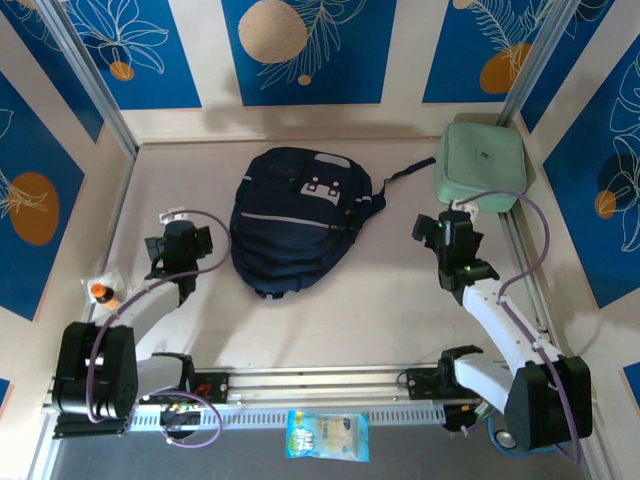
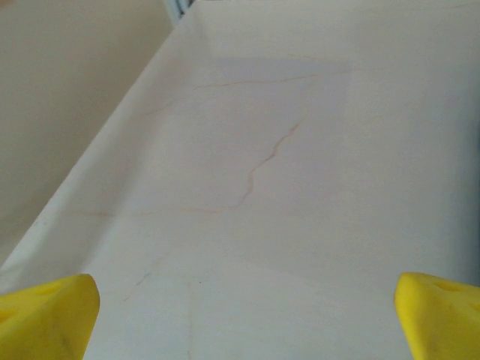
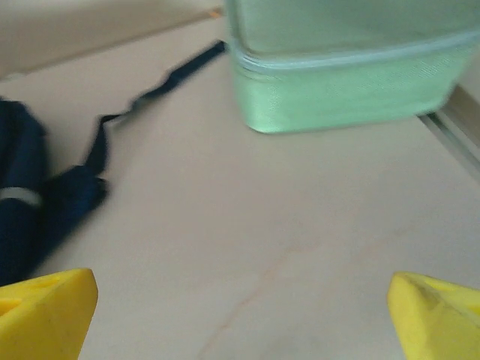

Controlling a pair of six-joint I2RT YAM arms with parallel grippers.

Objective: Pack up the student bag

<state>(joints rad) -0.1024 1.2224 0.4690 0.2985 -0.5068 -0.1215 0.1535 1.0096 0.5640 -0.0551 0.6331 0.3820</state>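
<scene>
Navy bag (image 1: 295,215) lies flat between the tools, probably so either can reach it; left tool (image 2: 244,315) spread wide, empty, over bare surface (image 2: 300,112); right tool (image 3: 244,315) likewise, bag at its left, green case (image 3: 345,82) ahead.

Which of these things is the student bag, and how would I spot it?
Look at the pale table from above. The bag lies flat near its middle. It is big, navy with grey stripes and black straps; the case in the far right corner is pale green and square.

Overhead camera looking down on whole table (image 1: 380,320), wrist cameras low, close, forward-facing, right one sharing student bag (image 3: 22,217)
</scene>
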